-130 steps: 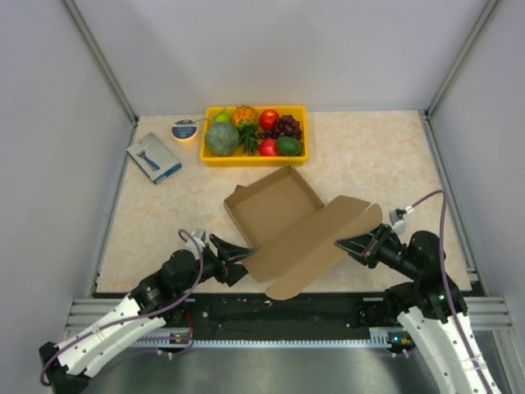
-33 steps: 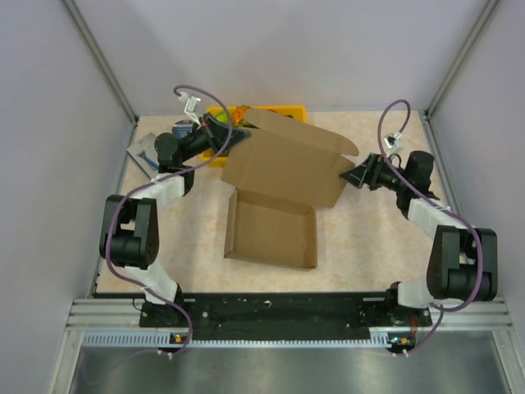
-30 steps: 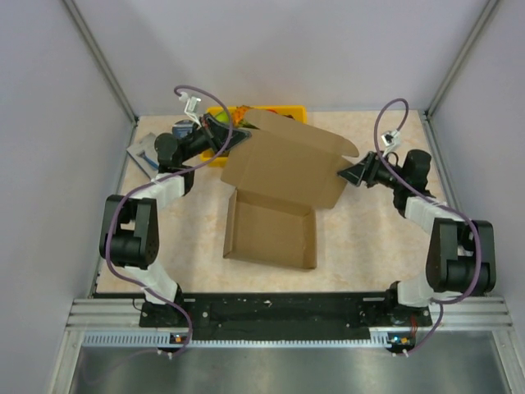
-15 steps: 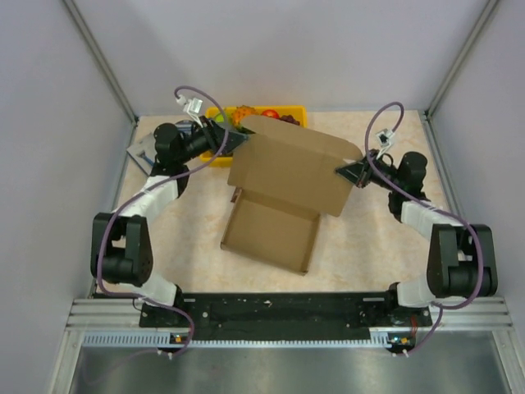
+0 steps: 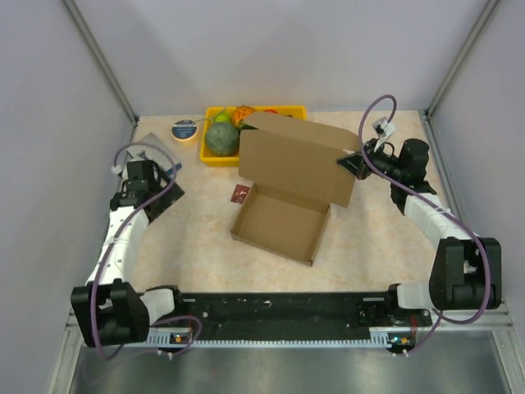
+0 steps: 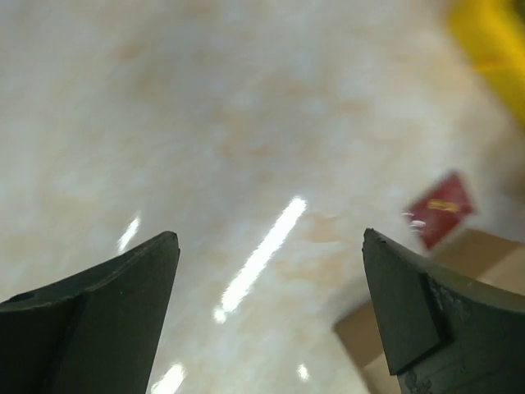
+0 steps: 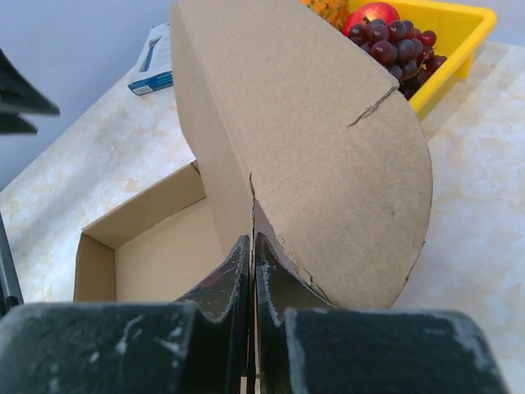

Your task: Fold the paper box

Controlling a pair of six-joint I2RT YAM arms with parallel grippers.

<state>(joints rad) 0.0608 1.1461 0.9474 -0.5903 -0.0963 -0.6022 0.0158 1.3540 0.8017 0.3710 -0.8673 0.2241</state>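
The paper box point(image 5: 283, 223) is brown cardboard, a shallow tray on the table's middle with its lid flap point(image 5: 299, 160) standing up behind it. My right gripper point(image 5: 345, 162) is shut on the lid's right edge, where the rounded side flap point(image 7: 344, 139) meets the lid panel; in the right wrist view the fingertips point(image 7: 250, 240) pinch that seam. My left gripper point(image 5: 162, 190) hangs open over bare table to the left of the box, holding nothing. In the left wrist view its gripper point(image 6: 269, 236) shows only tabletop between the fingers, with a box corner point(image 6: 492, 254) at the right.
A yellow fruit tray point(image 5: 279, 109) stands right behind the raised lid. A tape roll point(image 5: 184, 129) lies at the back left. A small red card point(image 5: 240, 194) lies by the box's left corner. A blue-and-grey packet point(image 7: 156, 53) lies on the left side near the left arm.
My left gripper has let go of the lid's left corner, opened and swung back to the left. My right gripper has shut on the lid's right edge and holds it up alone.
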